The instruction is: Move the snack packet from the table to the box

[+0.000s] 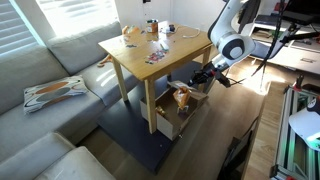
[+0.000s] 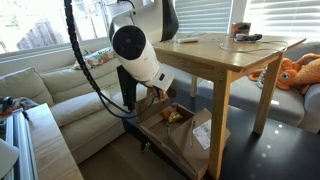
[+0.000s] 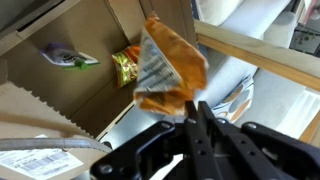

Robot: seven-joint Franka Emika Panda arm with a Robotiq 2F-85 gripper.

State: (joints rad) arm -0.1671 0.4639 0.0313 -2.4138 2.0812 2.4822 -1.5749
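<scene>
The orange snack packet [image 3: 165,65] hangs crinkled and blurred from my gripper [image 3: 190,108], whose fingers are shut on its upper edge. It is held over the open cardboard box [image 3: 95,95]. In both exterior views the box [image 1: 164,123] [image 2: 203,137] stands on the floor beside a leg of the light-wood table [image 1: 150,48] [image 2: 215,55]. My gripper [image 1: 200,77] [image 2: 150,92] is low beside the table, just above the box, with the packet [image 2: 159,96] at its tip.
Inside the box lie a gold packet [image 3: 125,65] and a purple-green packet [image 3: 65,55]. Papers and small items lie on the tabletop. A grey sofa [image 1: 50,120] flanks the table. An orange stuffed toy [image 2: 295,70] sits beyond it.
</scene>
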